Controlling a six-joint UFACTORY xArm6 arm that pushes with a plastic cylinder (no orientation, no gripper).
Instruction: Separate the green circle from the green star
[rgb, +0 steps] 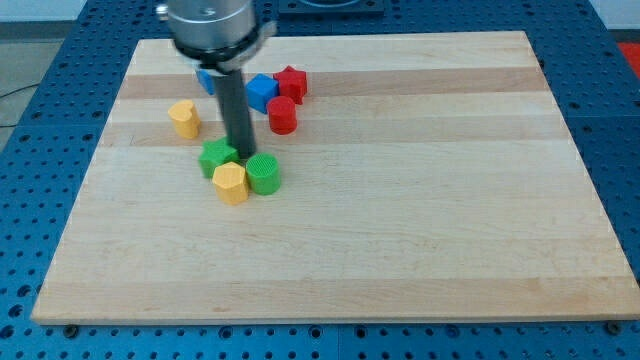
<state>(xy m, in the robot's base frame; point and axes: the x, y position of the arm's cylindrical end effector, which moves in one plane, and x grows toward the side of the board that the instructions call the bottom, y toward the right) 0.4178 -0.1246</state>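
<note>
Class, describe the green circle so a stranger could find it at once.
Start at the dark rod on the wooden board's left half. At my tip three blocks cluster; the green circle sits rightmost, round-topped, unlike the green star and the yellow block.

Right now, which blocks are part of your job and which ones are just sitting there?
Part of my job:
- green circle
- green star
- my tip, right between those two

Just sitting there:
- yellow hexagon, touching both greens
- yellow heart
- red cylinder
- red block
- blue block
- blue block, partly hidden behind my rod
</note>
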